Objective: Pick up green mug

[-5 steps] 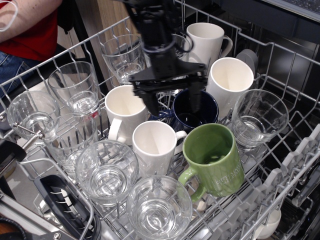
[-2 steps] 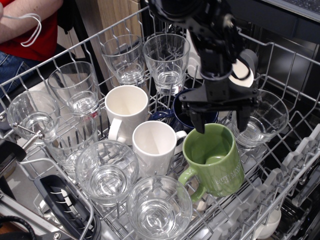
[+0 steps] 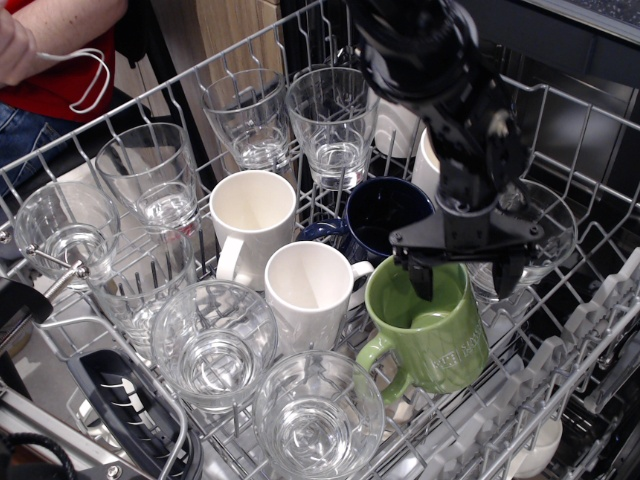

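Olive-green mug (image 3: 440, 340), seemingly pale lettering

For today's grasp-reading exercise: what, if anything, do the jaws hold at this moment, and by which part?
Nothing yet. The gripper is open over the green mug, one finger dipping inside its rim, the other outside.

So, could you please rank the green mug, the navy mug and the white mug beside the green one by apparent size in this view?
1. Green mug, largest.
2. White mug.
3. Navy mug, though it is partly hidden and farther back, so unsure.
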